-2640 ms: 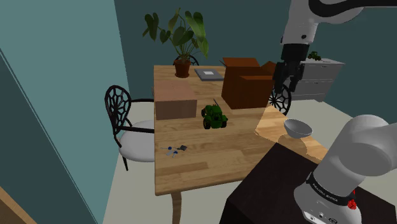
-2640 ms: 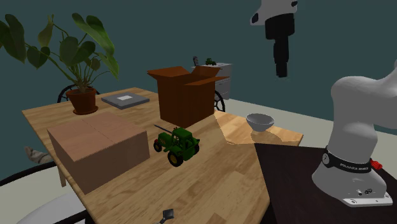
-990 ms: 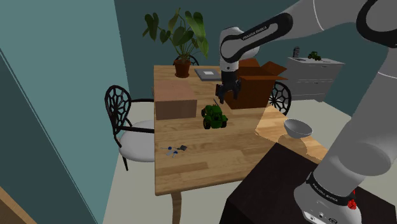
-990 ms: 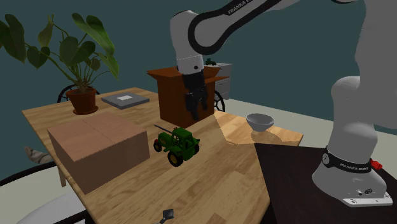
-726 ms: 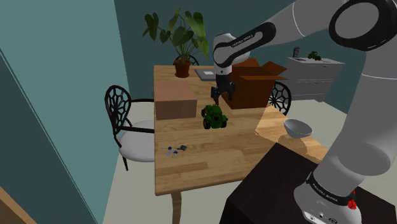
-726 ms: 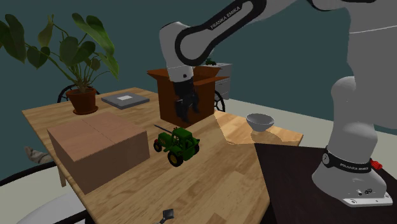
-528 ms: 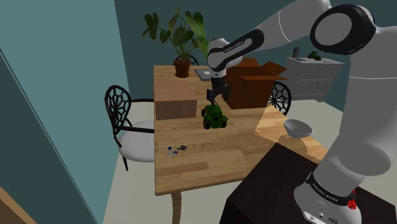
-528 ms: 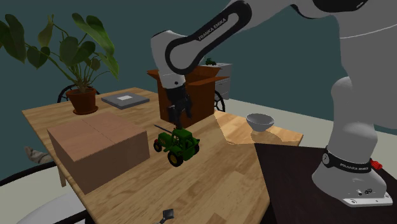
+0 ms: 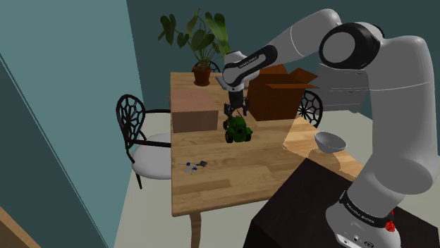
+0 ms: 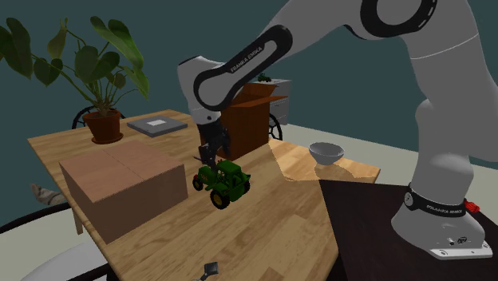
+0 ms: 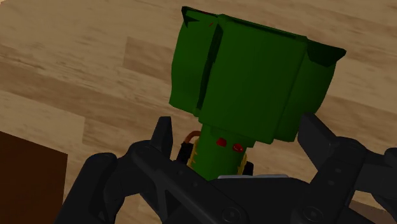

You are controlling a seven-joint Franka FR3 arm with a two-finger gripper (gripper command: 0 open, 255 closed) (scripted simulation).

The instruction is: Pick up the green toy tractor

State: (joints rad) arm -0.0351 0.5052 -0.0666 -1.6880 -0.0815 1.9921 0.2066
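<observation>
We hold our claw (image 10: 214, 152) open just above the green toy tractor (image 10: 225, 182), which stands on the wooden counter (image 10: 279, 227) beside the closed box (image 10: 120, 187), fingers (image 11: 321, 139) straddling its cab so that lowering and squeezing should catch it.

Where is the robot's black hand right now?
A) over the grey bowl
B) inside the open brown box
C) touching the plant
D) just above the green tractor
D: the gripper hangs right over the green toy tractor on the wooden table, with its fingers open on either side of the cab.
</observation>
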